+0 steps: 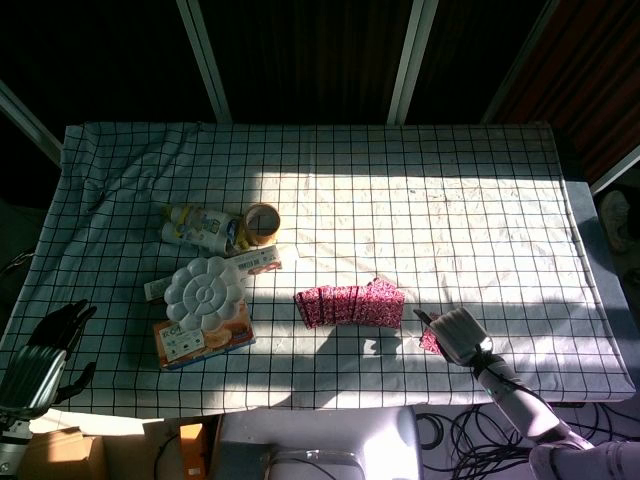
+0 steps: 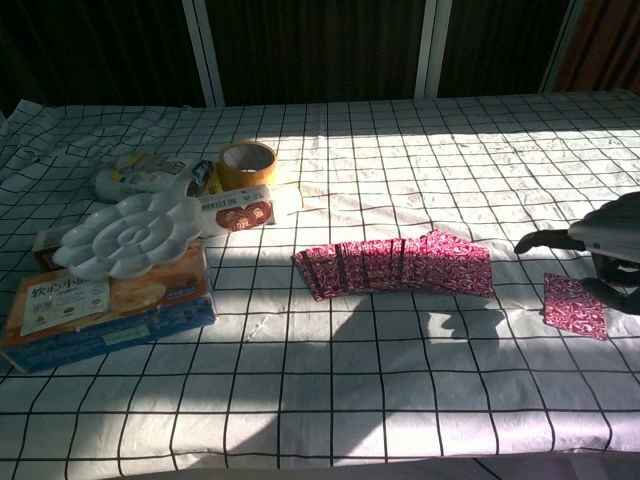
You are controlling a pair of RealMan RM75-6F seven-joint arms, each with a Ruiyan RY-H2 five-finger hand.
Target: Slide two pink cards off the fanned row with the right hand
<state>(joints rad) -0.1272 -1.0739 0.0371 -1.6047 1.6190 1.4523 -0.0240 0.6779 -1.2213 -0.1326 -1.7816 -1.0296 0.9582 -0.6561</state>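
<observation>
one pink card apart from the fan, right hand above it

the fanned row [image 2: 395, 266] of pink patterned cards lies overlapped near the middle of the desk [image 2: 400, 150], on its checked cloth; the slid-off pink card lies flat well to its right, apart from the row; the right hand [image 1: 458, 335] hovers beside and partly over it, fingers [image 2: 540, 240] extended and slightly apart, holding nothing; the left hand [image 1: 48, 343] hangs off the desk's left edge, fingers spread.
</observation>
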